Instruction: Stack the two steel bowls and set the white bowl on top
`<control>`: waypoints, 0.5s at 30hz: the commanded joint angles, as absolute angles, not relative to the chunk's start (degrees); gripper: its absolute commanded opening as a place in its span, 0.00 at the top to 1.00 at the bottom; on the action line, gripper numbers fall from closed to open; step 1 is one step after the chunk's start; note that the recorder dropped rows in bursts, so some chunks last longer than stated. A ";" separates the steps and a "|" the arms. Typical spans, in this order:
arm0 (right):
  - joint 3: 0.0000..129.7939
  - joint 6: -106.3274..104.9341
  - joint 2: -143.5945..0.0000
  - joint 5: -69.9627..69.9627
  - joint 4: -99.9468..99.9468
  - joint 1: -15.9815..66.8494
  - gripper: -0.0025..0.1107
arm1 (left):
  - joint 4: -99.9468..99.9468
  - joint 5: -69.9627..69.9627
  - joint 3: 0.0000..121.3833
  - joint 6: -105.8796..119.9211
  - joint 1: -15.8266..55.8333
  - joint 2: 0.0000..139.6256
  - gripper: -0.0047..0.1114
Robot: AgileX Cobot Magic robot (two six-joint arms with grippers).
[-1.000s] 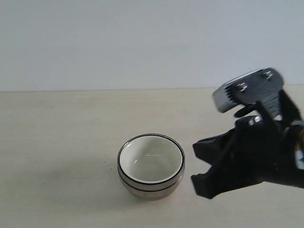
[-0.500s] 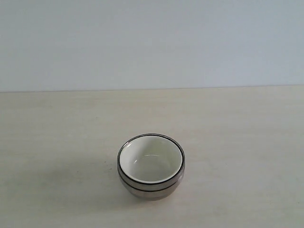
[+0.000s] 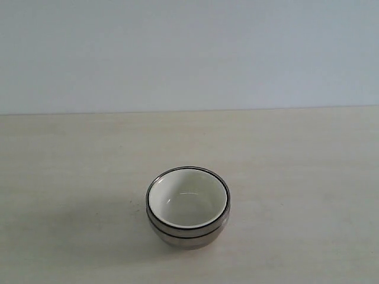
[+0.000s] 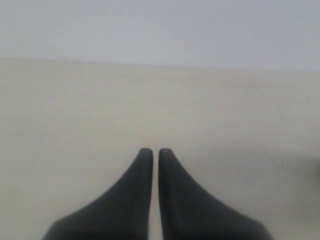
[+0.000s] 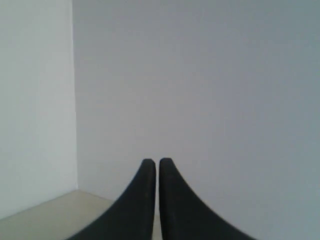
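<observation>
In the exterior view the white bowl [image 3: 188, 203] sits nested inside the two stacked steel bowls [image 3: 188, 236], whose rims and lower wall show around and below it, near the table's front middle. No arm shows in that view. My left gripper [image 4: 151, 152] is shut with nothing between its fingers, over bare tabletop; the bowls are out of its view. My right gripper [image 5: 153, 162] is shut and empty too, pointing at a pale wall corner with no bowl in sight.
The beige table [image 3: 71, 165] runs back to a plain pale wall [image 3: 189, 53]. A strip of the table [image 5: 35, 215] shows low in the right wrist view, under the wall corner.
The right arm, which stood with its jaws shut just right of the bowl stack one second ago, has left the exterior view. The bowl stack has not moved.
</observation>
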State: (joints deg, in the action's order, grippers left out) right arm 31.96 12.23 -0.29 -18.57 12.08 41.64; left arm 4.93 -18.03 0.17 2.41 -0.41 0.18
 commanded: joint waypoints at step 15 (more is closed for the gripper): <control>32.57 10.17 0.00 -19.08 7.51 9.24 0.98 | 4.93 -17.60 0.00 2.14 -0.12 0.00 0.93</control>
State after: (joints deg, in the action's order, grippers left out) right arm 32.30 12.38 -0.29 -18.98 8.57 9.58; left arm 4.93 -18.03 0.17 2.41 -0.41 0.18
